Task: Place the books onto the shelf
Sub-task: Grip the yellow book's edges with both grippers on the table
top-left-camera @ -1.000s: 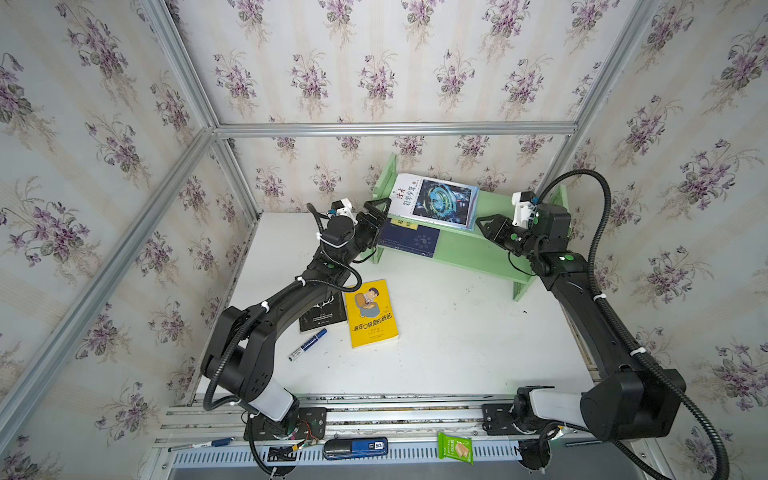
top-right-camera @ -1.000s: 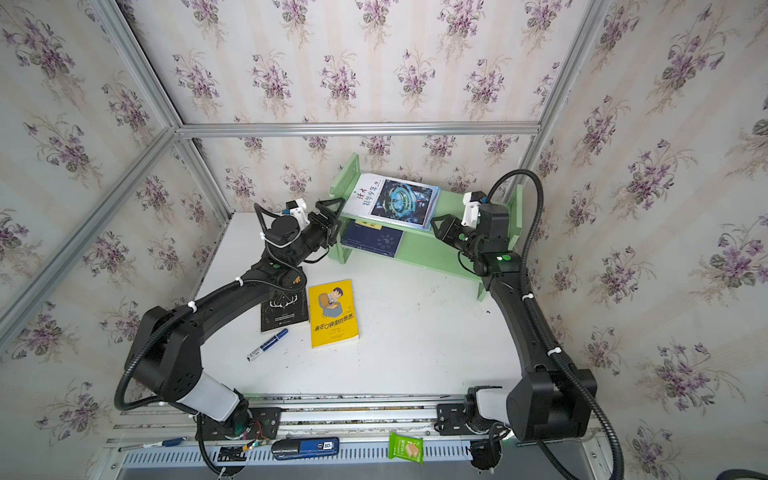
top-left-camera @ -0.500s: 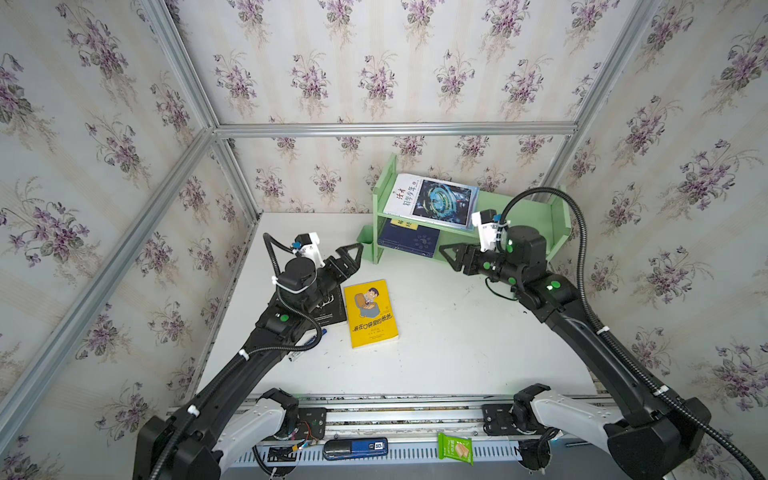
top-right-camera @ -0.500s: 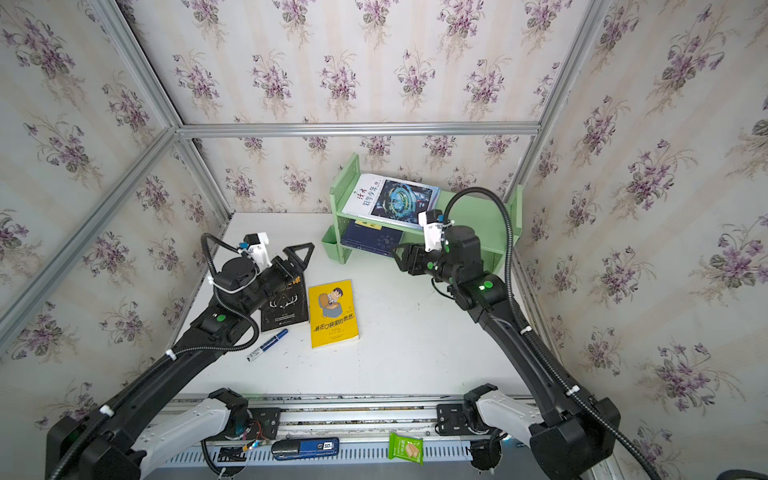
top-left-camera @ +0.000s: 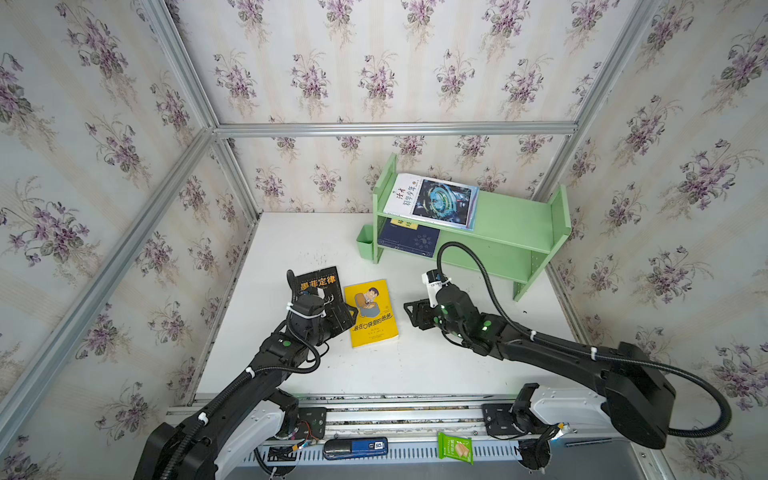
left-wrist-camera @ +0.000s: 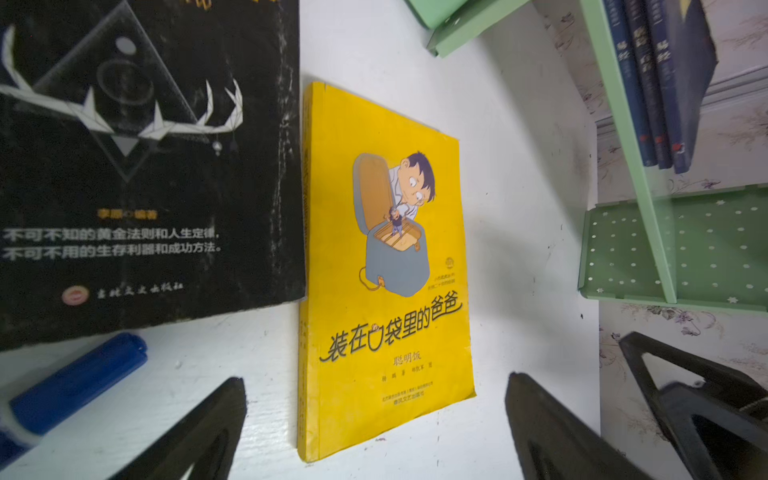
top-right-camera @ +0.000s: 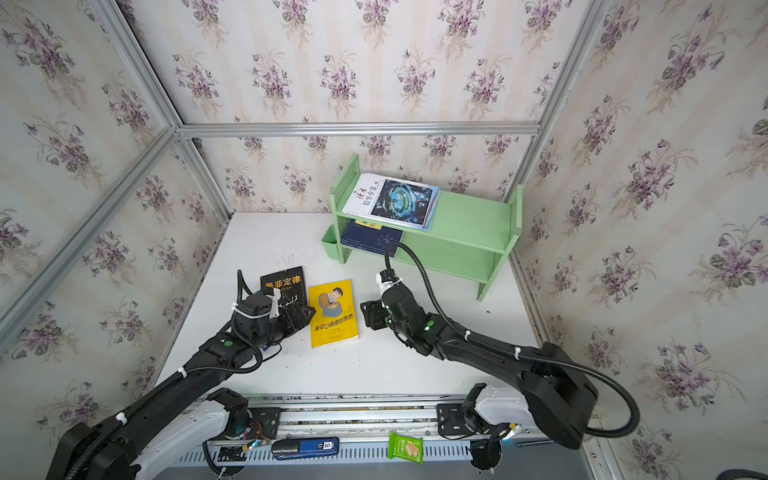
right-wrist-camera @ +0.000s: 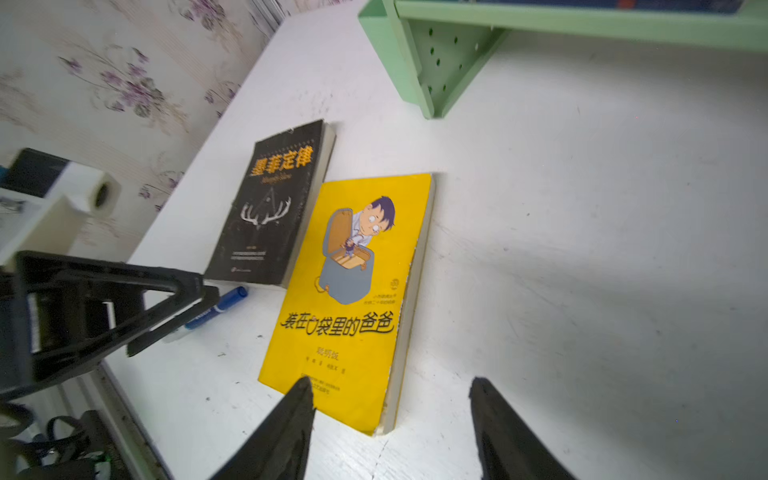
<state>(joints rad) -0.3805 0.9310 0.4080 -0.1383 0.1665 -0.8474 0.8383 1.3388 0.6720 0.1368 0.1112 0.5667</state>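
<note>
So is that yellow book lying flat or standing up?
Lying flat. The yellow book rests cover up on the white table, beside the black book; in both top views its whole front cover faces upward.

A blue pen [left-wrist-camera: 79, 382] lies near the left edge of the white desk [top-left-camera: 436, 365]. Past its front edge sit a green snack packet [top-left-camera: 455, 448] and a blue-black box [top-left-camera: 355, 448], maybe a charger.

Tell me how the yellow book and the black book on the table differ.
The yellow book shows a cartoon man; the black book shows white antlers. The black book lies partly hidden under the left gripper; the yellow book lies nearer the table's middle. Both lie flat, face up, side by side.
</note>
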